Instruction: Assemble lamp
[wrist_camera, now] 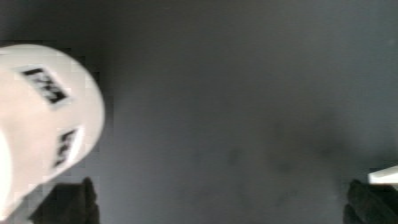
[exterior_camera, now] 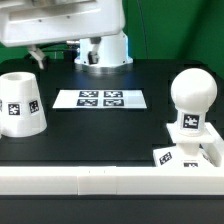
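Observation:
The white cup-shaped shade stands at the exterior view's left, tags on its side. It also shows in the wrist view, close beside one fingertip. The round bulb stands upright on the low square base at the exterior view's right. My gripper is open and empty above the dark table, near the shade. The arm's white hand hangs at the back left, above the shade.
The marker board lies flat mid-table; a white corner at the wrist view's edge may be it. A long white rail runs along the front edge. The arm's base stands at the back.

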`<state>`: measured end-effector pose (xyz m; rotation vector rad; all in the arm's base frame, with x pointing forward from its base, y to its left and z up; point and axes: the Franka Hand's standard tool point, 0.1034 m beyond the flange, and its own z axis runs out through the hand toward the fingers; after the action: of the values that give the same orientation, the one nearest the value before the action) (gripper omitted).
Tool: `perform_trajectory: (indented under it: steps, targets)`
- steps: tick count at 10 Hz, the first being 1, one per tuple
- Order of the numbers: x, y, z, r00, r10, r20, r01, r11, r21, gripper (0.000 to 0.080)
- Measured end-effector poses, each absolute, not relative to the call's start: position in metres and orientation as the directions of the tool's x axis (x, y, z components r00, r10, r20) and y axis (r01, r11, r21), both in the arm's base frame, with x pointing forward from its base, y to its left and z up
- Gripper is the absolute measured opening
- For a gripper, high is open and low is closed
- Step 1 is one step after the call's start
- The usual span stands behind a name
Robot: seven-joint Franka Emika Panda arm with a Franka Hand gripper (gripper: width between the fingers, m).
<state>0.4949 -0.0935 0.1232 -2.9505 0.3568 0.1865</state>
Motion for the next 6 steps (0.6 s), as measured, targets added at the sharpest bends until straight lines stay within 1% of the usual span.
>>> perform_trajectory:
  steps: [4,5,6]
  targets:
    - [0.494,-0.093,0.121,0.965,-0.219,-0.146,-0.24,-0.96,-0.147,0.0699]
    - [0.487,-0.104,0.119,0.976,-0.166,-0.142,-0.187,-0.97,-0.154,0.0699]
    - [0.482,-0.118,0.121,0.981,-0.138,-0.14,-0.159,-0.974,-0.16,0.0699]
